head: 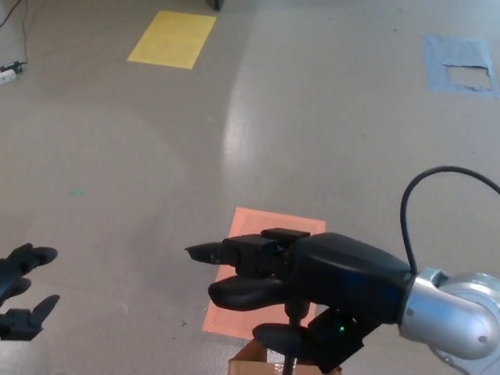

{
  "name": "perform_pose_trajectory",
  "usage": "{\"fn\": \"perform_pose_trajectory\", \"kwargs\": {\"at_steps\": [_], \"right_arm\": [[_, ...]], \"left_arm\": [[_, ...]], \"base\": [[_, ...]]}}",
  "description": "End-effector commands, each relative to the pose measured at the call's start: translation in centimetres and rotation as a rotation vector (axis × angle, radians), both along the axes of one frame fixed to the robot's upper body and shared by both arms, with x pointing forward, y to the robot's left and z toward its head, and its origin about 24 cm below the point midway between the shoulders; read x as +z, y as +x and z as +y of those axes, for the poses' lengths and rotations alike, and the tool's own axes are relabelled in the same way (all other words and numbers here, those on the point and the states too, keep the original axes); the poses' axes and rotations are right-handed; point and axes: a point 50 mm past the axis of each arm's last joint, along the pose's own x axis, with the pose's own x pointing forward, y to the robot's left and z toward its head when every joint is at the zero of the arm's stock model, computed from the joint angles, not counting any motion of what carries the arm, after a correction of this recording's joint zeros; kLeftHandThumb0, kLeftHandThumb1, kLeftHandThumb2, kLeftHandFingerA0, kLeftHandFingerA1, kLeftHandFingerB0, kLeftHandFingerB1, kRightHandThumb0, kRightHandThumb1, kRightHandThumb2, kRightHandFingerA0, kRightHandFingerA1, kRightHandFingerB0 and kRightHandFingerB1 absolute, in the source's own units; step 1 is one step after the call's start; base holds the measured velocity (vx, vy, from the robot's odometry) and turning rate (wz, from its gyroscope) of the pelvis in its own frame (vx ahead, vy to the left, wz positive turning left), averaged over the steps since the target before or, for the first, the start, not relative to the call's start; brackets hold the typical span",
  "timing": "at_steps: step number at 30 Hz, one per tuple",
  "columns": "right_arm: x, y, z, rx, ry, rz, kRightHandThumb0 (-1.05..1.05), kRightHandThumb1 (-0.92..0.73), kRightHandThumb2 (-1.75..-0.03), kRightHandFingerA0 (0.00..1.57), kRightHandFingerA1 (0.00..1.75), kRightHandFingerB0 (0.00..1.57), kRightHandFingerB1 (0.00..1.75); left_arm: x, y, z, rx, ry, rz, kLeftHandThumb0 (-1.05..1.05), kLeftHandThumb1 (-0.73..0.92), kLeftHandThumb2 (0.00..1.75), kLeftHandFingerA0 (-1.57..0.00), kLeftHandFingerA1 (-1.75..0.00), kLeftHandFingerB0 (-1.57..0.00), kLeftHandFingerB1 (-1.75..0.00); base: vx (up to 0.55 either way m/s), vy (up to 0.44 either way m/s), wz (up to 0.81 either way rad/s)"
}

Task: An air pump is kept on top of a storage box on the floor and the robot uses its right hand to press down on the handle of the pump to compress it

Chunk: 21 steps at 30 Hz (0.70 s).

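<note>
Right hand (305,285) open at pump handle (242,292) above box (251,364)

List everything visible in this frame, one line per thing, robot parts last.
pump handle: one, black, bottom centre, under the right hand
pump rod: one, dark, running down from the handle
box: one, brown cardboard, bottom edge, mostly hidden
orange patch: one, on the floor behind the pump
yellow patch: one, top left
blue tape: one torn patch, top right
cable: one, black, looping above the right wrist
left hand: black, open, far left
right hand: black, over the handle
</note>
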Motion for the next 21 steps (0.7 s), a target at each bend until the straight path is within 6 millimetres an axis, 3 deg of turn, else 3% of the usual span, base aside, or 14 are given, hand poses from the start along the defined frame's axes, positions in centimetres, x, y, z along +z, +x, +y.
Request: {"fn": "perform_pose_trajectory", "kwargs": {"at_steps": [1,3,4,12,17,18,21], "right_arm": [[-2.0,1.3,-0.1,-0.059,-0.041,-0.026,-0.85,-0.77,-1.05,0.05,0.23,0.05,0.22],[-3.9,2.0,-0.1,-0.107,-0.071,-0.001,-0.85,-0.76,-1.06,0.05,0.23,0.05,0.24],[-5.0,2.4,-0.1,-0.131,-0.085,0.012,-0.86,-0.76,-1.06,0.05,0.24,0.06,0.24],[-11.5,4.3,-0.3,-0.278,-0.178,0.173,-0.86,-0.75,-1.06,0.05,0.2,0.06,0.22],[-15.5,4.5,-1.0,-0.368,-0.23,0.252,-0.82,-0.74,-1.06,0.05,0.25,0.05,0.25],[-15.9,4.5,-1.1,-0.376,-0.235,0.259,-0.83,-0.73,-1.06,0.06,0.27,0.06,0.26],[-18.1,4.4,-1.4,-0.425,-0.261,0.321,-0.82,-0.71,-1.04,0.06,0.27,0.06,0.26]], "left_arm": [[0.0,-0.6,0.8,0.01,0.019,0.025,-0.45,0.76,0.64,-0.22,-0.33,-0.11,-0.27],[0.0,-0.6,0.8,0.008,0.016,0.026,-0.45,0.76,0.64,-0.23,-0.34,-0.11,-0.27],[-0.1,-0.7,0.8,0.006,0.014,0.023,-0.51,0.66,0.77,-0.18,-0.4,-0.09,-0.34],[0.1,-0.6,1.0,0.018,0.003,0.016,-0.51,0.64,0.79,-0.19,-0.41,-0.08,-0.35],[0.1,-0.7,1.1,0.025,-0.011,0.007,-0.5,0.64,0.77,-0.21,-0.41,-0.09,-0.35],[0.1,-0.7,1.1,0.026,-0.012,0.006,-0.44,0.75,0.63,-0.28,-0.35,-0.13,-0.28],[0.0,-0.8,1.0,0.03,-0.008,0.01,-0.43,0.75,0.63,-0.29,-0.36,-0.14,-0.28]], "base": [[0.0,0.0,0.0],[0.0,0.0,0.0],[0.0,0.0,0.0],[0.0,0.0,0.0],[0.0,0.0,0.0],[0.0,0.0,0.0],[0.0,0.0,0.0]]}}
